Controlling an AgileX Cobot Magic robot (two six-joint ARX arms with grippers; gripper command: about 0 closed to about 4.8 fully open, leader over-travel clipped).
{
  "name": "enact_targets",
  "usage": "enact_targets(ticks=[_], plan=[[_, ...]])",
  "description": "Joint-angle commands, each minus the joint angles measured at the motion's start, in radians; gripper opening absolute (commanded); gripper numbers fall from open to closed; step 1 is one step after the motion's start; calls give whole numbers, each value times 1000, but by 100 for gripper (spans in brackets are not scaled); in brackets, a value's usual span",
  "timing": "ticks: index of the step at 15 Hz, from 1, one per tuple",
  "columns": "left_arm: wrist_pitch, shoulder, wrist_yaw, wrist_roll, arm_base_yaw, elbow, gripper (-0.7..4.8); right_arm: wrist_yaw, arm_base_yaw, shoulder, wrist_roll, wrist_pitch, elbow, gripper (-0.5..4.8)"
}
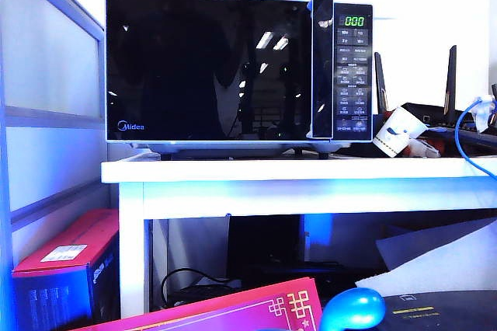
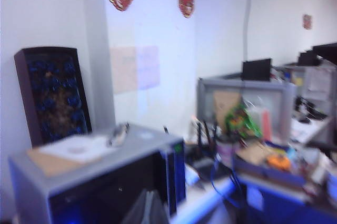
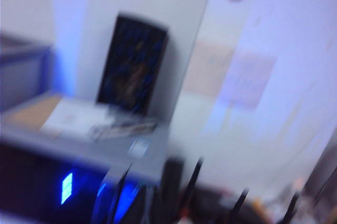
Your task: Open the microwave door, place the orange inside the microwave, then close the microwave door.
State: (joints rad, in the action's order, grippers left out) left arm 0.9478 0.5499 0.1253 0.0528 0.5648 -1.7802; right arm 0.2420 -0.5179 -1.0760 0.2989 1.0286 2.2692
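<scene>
While the microwave (image 1: 238,67) sits with its door (image 1: 210,67) closed, both grippers, out of the exterior view, are pressed together, empty.

— Can you see your grippers?
— Yes, both show at the bottom of their wrist views. My right wrist view is smeared; the microwave (image 3: 79,182) is a dark blur.
— The orange?
— Hidden.

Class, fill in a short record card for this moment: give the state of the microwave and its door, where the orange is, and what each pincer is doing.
microwave: on the white table, display lit green
microwave door: shut, handle strip on the panel side
orange: not seen in any view
left pincer: in the left wrist view, shut
right pincer: in the right wrist view, shut
task stage: door not yet opened
</scene>
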Motion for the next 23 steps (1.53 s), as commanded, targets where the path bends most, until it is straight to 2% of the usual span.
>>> enact_targets(ticks=[1,2,4,5,7,8,10,11,12,13,16,18,20,23], plan=[[298,-100,-73,20,-1,3,-6,-41,-1,107,-60,98,-63,-5],[372,-119,-69,22,-2,23,-6,-92,-1,166,-56,87,-156,-5],[320,-163,-37,21,-2,127,-6,-110,-1,254,-56,18,-343,-5],[183,-206,5,17,-2,285,-6,-123,-1,344,-58,-113,-548,-5],[39,-249,32,18,-2,484,-6,-140,-2,436,-60,-286,-761,-5],[-112,-278,75,-6,-1,687,-6,-140,-3,517,-64,-441,-955,-5],[-366,-290,81,-37,-1,941,-6,-140,-5,615,-64,-616,-1205,-5],[-569,-289,79,-63,-1,1104,-5,-140,-5,674,-66,-705,-1367,-5],[-716,-289,57,-69,-1,1241,-6,-144,-5,715,-73,-746,-1486,-5],[-799,-286,29,-69,0,1349,-6,-143,-5,745,-103,-776,-1597,-5],[-834,-283,-56,-69,0,1550,-6,-144,-5,784,-263,-879,-1867,-5],[-832,-283,-63,-55,0,1621,-5,-105,-5,783,-288,-950,-2041,-5],[-793,-283,-102,-42,0,1641,-5,-103,-5,784,-325,-951,-2144,-5],[-775,-283,-103,-42,0,1641,-5,-102,-5,784,-325,-947,-2202,-5]])
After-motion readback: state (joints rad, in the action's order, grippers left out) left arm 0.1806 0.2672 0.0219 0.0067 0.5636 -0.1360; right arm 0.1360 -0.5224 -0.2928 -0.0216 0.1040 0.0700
